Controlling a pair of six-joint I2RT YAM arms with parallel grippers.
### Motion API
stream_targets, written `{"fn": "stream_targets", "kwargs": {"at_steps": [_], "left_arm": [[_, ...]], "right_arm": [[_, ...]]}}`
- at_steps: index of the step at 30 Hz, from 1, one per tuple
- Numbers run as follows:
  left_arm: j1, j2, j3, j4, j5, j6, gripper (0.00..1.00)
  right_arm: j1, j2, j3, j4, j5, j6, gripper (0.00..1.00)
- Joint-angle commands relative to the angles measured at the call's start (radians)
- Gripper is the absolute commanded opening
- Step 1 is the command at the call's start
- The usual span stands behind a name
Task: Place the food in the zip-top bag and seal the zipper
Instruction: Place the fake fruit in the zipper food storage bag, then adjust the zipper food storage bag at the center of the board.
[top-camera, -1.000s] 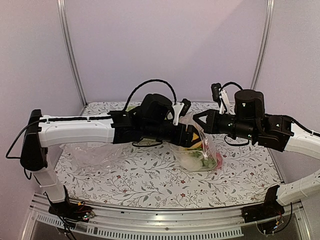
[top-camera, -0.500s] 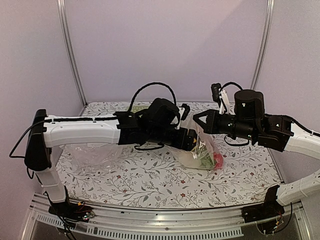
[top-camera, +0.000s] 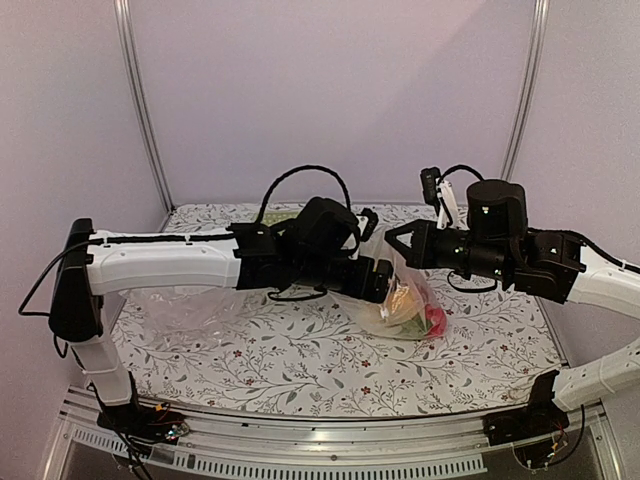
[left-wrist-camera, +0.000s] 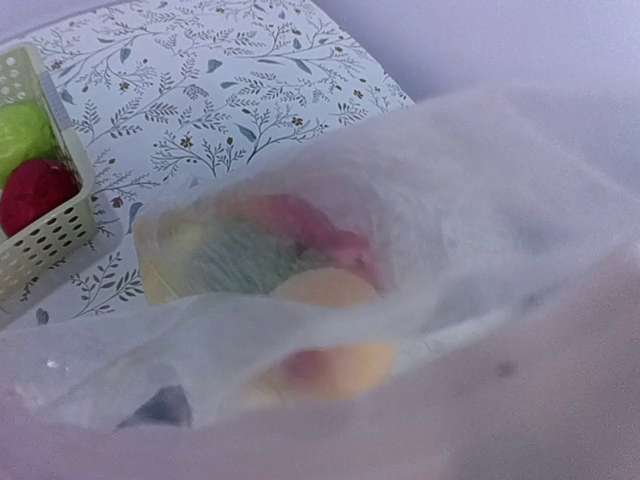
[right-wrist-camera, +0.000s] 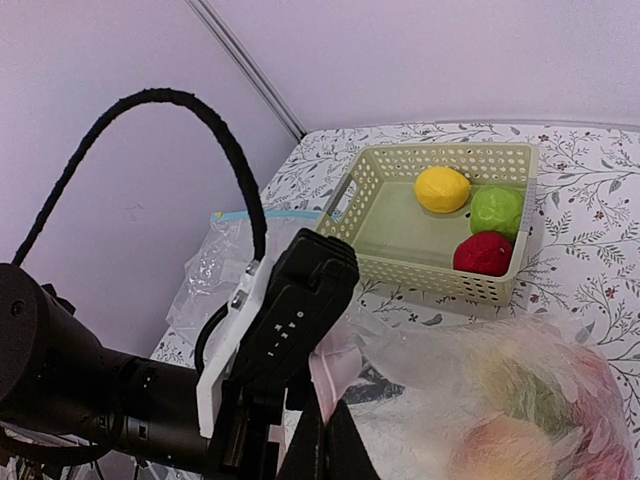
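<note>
Working over a table (top-camera: 300, 360) that is wearing a pale cloth with a grey sprig print. Plain lilac walls (top-camera: 330, 90) and aluminium posts (top-camera: 140, 100) are boxing in the booth.

The zip-top bag (top-camera: 412, 300), clear crinkly film, is hanging mid-table between the two arms with its rounded bottom on the cloth. Glossy food (top-camera: 405, 303) is showing through it as red, green and yellow-orange blobs.

The right gripper (top-camera: 390, 239) is pinching the bag rim, fingers closed together by the pink zipper (right-wrist-camera: 332, 372).

The left gripper (top-camera: 378, 280) is sitting at the bag mouth with film draping over its camera, and it's wide open.

A cream perforated basket (right-wrist-camera: 440, 275) on the far side is holding a lemon (right-wrist-camera: 442, 188), a green fruit (right-wrist-camera: 497, 210) and a red fruit (right-wrist-camera: 483, 253).

A second clear bag (top-camera: 175, 305) with a blue strip is lying flat at left.

Versus half a second ago, the arms are barely shifting and the bag is showing more yellow.
</note>
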Motion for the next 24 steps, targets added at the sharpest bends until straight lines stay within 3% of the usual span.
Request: {"fn": "stream_targets", "kwargs": {"at_steps": [1, 13, 20, 24], "left_arm": [[-0.011, -0.041, -0.011, -0.005, -0.008, 0.018, 0.91], [-0.011, -0.225, -0.171, 0.156, -0.012, 0.095, 0.92], [-0.009, -0.36, -0.247, 0.094, -0.134, 0.112, 0.93], [0.014, -0.407, -0.299, 0.04, -0.175, 0.049, 0.96]], "right_arm": [[0.007, -0.003, 0.007, 0.024, 0.014, 0.011, 0.0], [0.006, -0.011, 0.005, -0.005, 0.034, 0.0, 0.0], [0.006, -0.047, 0.005, -0.062, 0.076, -0.032, 0.0], [0.007, -0.052, 0.008, -0.075, 0.076, -0.042, 0.0]]}}
